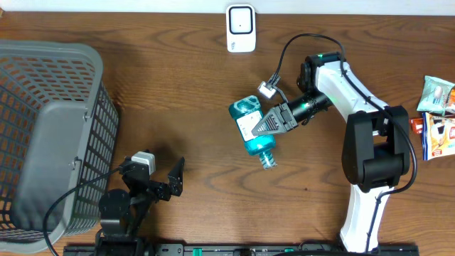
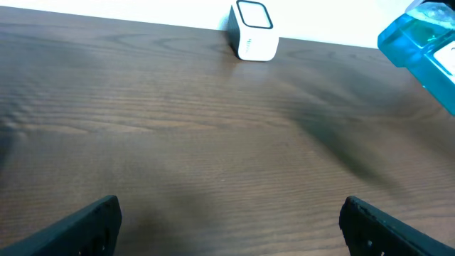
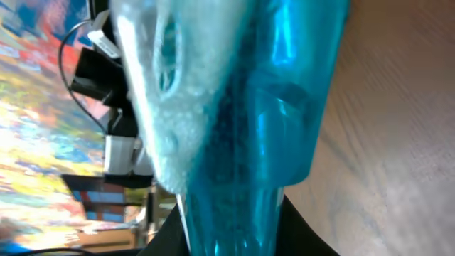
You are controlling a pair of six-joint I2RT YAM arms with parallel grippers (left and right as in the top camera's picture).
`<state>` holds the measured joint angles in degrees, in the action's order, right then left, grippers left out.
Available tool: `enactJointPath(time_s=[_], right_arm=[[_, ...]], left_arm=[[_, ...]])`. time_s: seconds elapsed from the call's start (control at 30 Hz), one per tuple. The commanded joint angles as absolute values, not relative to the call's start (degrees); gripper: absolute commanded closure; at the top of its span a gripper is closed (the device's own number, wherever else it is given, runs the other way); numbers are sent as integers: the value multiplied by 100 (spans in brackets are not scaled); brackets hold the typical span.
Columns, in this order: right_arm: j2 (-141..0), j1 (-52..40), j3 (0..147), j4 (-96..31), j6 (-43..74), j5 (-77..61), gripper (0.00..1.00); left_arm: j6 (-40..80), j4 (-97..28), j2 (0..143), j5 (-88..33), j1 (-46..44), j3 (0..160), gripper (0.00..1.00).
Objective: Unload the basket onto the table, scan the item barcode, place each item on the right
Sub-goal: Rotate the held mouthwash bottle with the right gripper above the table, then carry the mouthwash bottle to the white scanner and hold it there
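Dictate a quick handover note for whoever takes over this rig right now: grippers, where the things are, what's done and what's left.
Left gripper: open, empty, low over the table near the grey basket.
Right gripper: shut on the blue bottle, held over mid-table.
Scanner: standing at the far edge, well apart from the bottle.
Done: bottle is in the right fingers.
Left: present its barcode to the scanner; nothing shows a scan yet.
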<state>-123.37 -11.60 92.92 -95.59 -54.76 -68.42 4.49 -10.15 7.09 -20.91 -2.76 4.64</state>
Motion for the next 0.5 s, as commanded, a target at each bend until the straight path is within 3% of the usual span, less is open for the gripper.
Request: enactJointPath(time_s=[0.0,0.17,0.33,0.47], right_arm=[[-12311,-1203,9297,-9139,-5636,-7299,99],[-12311,-1205,9301,-7994,-5109,-7081,99],[-12311,-1210,9332,-5592,-2032,-5225,99],[-12311,-1212,9736,-4954,-1568,-4654,99]], left_arm=[[440,-1170,709,-2163,-259,381,2],[440,-1170,709,-2163,-259,381,2],[440,-1170,709,-2163,-259,381,2],[440,-1170,709,-2163,-259,381,2]])
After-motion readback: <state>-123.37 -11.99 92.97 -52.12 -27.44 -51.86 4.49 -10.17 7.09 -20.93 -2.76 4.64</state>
